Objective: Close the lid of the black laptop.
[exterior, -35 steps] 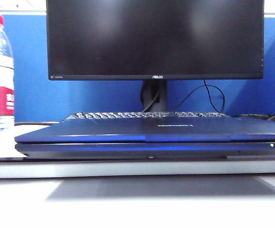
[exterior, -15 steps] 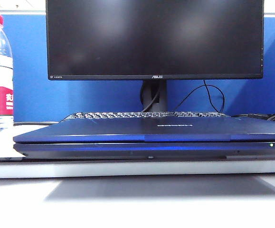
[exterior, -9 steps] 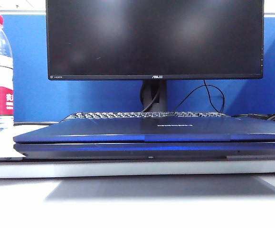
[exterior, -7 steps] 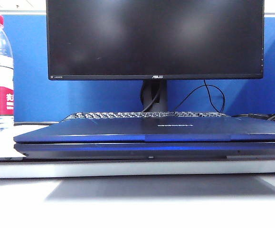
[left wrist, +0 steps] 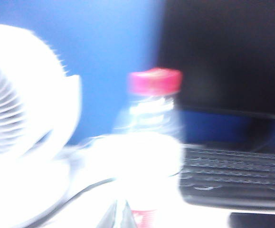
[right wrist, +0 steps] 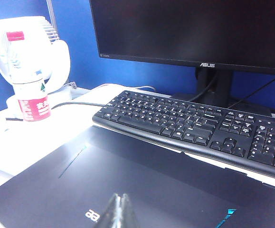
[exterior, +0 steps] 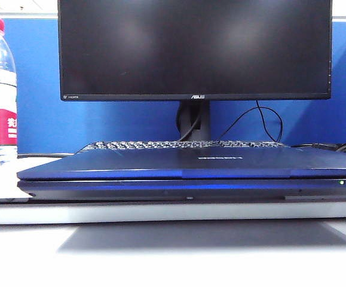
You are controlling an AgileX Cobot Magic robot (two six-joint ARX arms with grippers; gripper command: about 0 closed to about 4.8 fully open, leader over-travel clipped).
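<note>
In the exterior view, the black laptop (exterior: 190,179) is seen lying flat on the bench (exterior: 173,251), in front of the monitor (exterior: 193,48) and an external keyboard (exterior: 184,144). Its lid (exterior: 184,162) is already folded down on the base, so the task is judged complete. Neither gripper is seen here.

In the left wrist view, which is blurred, the left gripper (left wrist: 120,216) is seen with its tips drawn together, empty, close to a red-capped bottle (left wrist: 151,137) and a white fan (left wrist: 18,114). A careless swing could tip the bottle towards the laptop.

In the right wrist view, the right gripper (right wrist: 119,211) is seen shut on nothing, poised well above the lid. Downward pressing could stress the panel; a sideways drag could scratch it.
</note>
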